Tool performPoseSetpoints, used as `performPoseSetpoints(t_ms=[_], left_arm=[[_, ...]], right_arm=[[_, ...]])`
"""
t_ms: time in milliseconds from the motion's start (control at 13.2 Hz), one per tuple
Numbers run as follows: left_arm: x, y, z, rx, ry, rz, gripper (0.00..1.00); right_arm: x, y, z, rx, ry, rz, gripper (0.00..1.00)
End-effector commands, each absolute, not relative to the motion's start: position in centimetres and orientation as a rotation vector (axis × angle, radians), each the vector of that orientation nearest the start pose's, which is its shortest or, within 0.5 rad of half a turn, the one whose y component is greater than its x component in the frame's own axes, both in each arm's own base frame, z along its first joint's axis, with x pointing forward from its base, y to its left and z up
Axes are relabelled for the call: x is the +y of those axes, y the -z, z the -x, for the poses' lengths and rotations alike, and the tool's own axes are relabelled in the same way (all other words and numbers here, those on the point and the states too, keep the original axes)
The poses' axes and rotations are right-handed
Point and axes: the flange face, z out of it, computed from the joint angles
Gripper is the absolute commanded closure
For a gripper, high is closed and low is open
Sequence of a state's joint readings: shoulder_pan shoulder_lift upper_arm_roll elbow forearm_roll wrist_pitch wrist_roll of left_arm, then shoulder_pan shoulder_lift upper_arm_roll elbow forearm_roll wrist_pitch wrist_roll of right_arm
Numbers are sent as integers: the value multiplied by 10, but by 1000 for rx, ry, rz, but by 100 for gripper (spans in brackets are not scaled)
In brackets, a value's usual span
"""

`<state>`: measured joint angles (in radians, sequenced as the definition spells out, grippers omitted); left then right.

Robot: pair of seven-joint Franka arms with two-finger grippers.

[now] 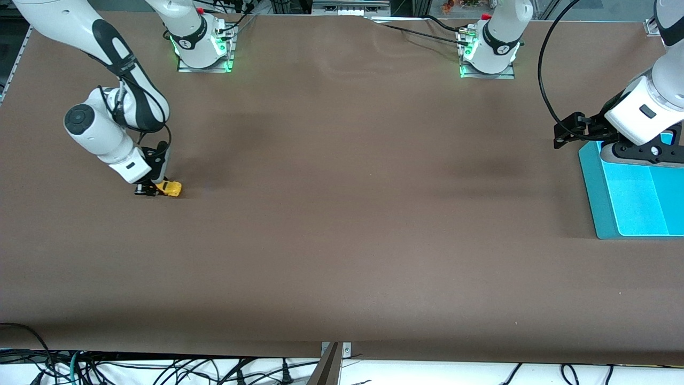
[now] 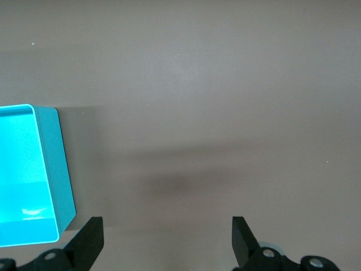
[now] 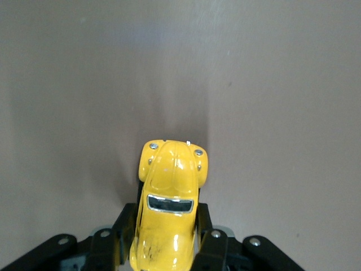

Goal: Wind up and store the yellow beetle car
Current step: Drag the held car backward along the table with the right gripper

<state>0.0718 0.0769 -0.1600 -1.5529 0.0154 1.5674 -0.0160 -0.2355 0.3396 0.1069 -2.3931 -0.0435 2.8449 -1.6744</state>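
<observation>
So the tiny bright yellow beetle car [image 1: 169, 187] is sitting on the brown matte table [image 1: 342, 224], way over at the right arm's end. The right gripper [image 1: 151, 188] is down at table level with its black jaws clamped on the car's sides. In the right wrist view you can see the rounded hood and little dark windshield of the car [image 3: 169, 209] poking out from between the fingers [image 3: 125, 228], nose pointing away from the gripper, headlights showing. Wheels look like they're on the tabletop or pretty much touching it, can't say for sure.

At the left arm's end of the table there's a turquoise plastic bin [image 1: 593, 192] with an open top, partly cut off at the frame edge. The car and the bin are well apart, with most of the table between them. The left gripper [image 2: 167, 237] hangs in the air next to that bin [image 2: 56, 164], over the edge of it that's farther from the front camera, holding nothing. Its jaws are spread wide, and between them you just see bare table. That arm is just waiting.
</observation>
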Motion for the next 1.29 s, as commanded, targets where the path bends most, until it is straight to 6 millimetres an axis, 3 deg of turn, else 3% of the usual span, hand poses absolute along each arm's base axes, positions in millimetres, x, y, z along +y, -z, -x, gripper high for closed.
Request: performPoseSetpoints(t_ms=[0,227,1061,1137,1213], left_arm=[[-45,-596,-575,125,-100,3141,0],[-45,-596,-575,125,-100,3141,0],[-45,-596,-575,125,-100,3141,0],[-46,-596,-575,128,-100,3141,0],[-45,-596,-575,125,-100,3141,0]], right_arm=[[-91,-144,-496,2233,-103,-2149,57],[-105,-138,-494,2244,-100,-2147,57],[-123,-133,-488,2233,-94,-2168,55],[-123,-133,-489,2231,-96,-2169,51],[-123,-133,-489,2228,-98,-2173,18]])
